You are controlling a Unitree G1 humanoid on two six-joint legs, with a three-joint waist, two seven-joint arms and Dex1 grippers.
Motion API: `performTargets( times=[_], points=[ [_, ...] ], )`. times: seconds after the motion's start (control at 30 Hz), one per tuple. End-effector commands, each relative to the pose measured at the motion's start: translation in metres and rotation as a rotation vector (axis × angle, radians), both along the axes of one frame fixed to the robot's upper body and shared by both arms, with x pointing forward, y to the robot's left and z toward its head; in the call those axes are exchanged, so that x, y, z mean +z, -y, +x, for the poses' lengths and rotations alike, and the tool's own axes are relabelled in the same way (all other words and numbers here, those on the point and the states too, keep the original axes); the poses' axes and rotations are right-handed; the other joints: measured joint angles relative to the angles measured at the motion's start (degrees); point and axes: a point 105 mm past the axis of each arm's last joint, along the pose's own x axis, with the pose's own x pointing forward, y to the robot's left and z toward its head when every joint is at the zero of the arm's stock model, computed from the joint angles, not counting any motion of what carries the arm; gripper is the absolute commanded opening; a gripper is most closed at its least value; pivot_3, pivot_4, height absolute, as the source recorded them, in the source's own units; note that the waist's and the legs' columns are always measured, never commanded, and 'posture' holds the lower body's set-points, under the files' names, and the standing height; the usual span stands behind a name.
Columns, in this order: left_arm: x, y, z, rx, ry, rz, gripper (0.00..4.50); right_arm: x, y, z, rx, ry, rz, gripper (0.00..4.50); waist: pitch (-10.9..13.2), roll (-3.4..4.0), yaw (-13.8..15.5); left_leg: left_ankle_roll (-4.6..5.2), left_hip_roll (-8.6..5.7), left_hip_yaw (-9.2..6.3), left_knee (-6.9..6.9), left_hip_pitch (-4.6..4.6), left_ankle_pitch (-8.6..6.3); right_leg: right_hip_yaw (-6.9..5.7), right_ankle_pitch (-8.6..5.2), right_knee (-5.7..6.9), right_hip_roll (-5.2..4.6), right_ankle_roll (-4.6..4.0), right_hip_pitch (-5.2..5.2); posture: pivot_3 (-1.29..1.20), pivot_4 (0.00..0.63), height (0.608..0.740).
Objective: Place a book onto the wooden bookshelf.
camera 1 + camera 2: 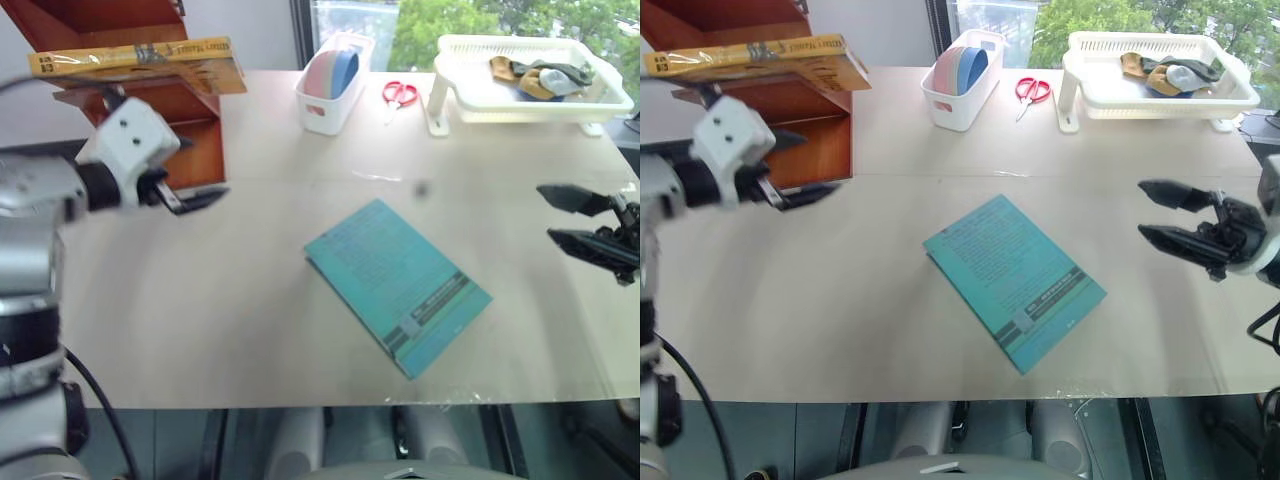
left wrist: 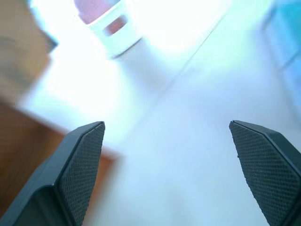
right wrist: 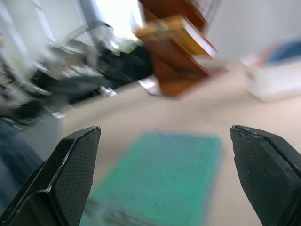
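Observation:
The yellow-orange book [image 1: 140, 60] lies flat on an upper tier of the reddish-brown wooden bookshelf [image 1: 195, 140] at the table's far left, with one corner sticking out past the shelf's side. My left gripper [image 1: 800, 168] hangs open and empty just in front of the shelf's lower part, below the book and apart from it. Its black fingers [image 2: 80, 165] stand wide apart over the table. My right gripper [image 1: 1150, 210] is open and empty above the table's right side, pointing left. From the right wrist, the book [image 3: 174, 35] shows resting on the bookshelf [image 3: 176, 70].
A thinner teal-blue book [image 1: 397, 285] lies flat in the middle of the table. At the back stand a white bin [image 1: 335, 85] with pink and blue items, red scissors [image 1: 400, 93], and a white tray [image 1: 475, 105] holding cloth items.

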Motion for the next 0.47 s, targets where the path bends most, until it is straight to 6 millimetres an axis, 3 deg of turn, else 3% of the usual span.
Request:
performTargets(
  times=[0.03,0.07,0.1,0.17,0.33,0.47],
  points=[
    [-0.026,-0.015,-0.013,0.132,0.022,-0.075,4.44,-0.024,0.012,-0.004,-0.094,0.016,-0.111,4.50,-0.12,0.13,-0.06,-0.04,-0.01,0.01,0.07,0.00,0.02,0.00,0.00,0.06,0.09,0.00,-0.01,0.00,0.150,0.740],
    [-0.048,-0.019,-0.015,0.192,-0.034,-0.073,4.44,-0.032,0.015,-0.006,-0.116,0.003,-0.134,4.50,-0.15,0.12,-0.12,-0.06,0.02,0.06,0.03,0.16,0.03,0.13,0.02,0.02,0.12,-0.02,0.10,0.00,0.150,0.740],
    [-0.061,-0.021,-0.018,0.227,-0.066,-0.071,4.44,-0.037,0.017,-0.007,-0.128,-0.003,-0.148,4.50,-0.15,0.13,-0.18,-0.04,0.04,0.18,-0.08,0.73,0.01,0.23,-0.02,-0.06,0.06,-0.03,0.58,0.00,0.150,0.740],
    [-0.083,-0.015,-0.026,0.255,-0.109,-0.104,4.44,-0.049,0.021,-0.012,-0.151,-0.031,-0.178,4.50,-0.16,0.14,-0.30,-0.05,0.09,0.18,-0.28,1.04,0.01,0.24,-0.01,-0.33,0.12,-0.04,0.93,0.00,0.150,0.740],
    [-0.092,-0.007,-0.035,0.264,-0.113,-0.200,4.44,-0.058,0.026,-0.018,-0.191,-0.051,-0.180,4.50,-0.19,0.01,0.32,-0.08,0.21,0.14,-0.24,1.71,-0.01,0.17,0.06,-0.80,0.12,0.00,1.84,0.00,0.150,0.740],
    [-0.098,-0.001,-0.042,0.183,-0.143,-0.179,4.44,-0.066,0.029,-0.018,-0.215,-0.056,-0.219,4.50,-0.27,0.03,0.47,-0.15,0.23,0.20,-0.32,1.78,-0.05,0.18,0.01,-0.83,0.01,-0.22,1.85,0.00,0.150,0.740]
  ],
)
